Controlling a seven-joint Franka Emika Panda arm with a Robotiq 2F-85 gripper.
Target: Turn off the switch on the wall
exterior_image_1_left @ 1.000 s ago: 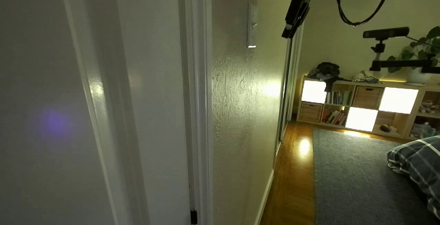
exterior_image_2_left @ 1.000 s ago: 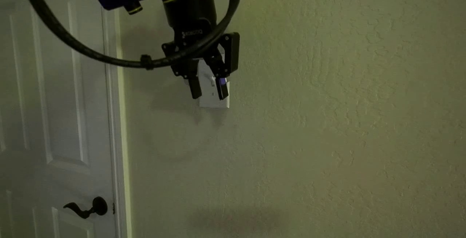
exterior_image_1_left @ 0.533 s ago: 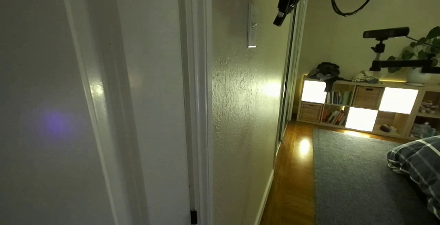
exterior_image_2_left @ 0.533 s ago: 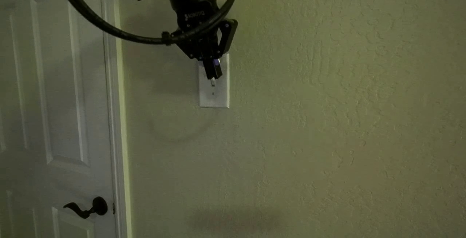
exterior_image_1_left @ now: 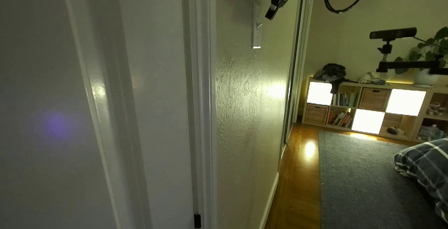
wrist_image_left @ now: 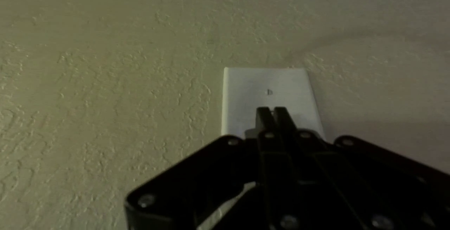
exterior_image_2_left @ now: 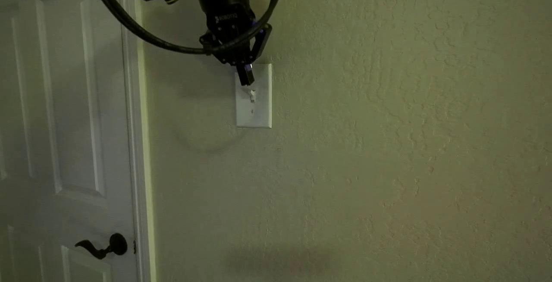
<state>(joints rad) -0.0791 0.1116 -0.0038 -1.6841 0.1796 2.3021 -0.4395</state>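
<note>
In the wrist view the tool (wrist_image_left: 272, 112), cut off from seven round to four o'clock, hides the lever (exterior_image_2_left: 253, 95) and the six o'clock edge of the switch (wrist_image_left: 251, 94). In an exterior view its fingers (exterior_image_2_left: 245, 75) mask a patch of that switch toward eleven o'clock, and the door (exterior_image_2_left: 73, 114) runs out of sight at nine. In an exterior view the tool's top is lost at one o'clock, the edge cuts off the bed (exterior_image_1_left: 425, 164) near four and the shelf (exterior_image_1_left: 410, 122) at three, where the things (exterior_image_1_left: 435, 108) inside are too small to name.
</note>
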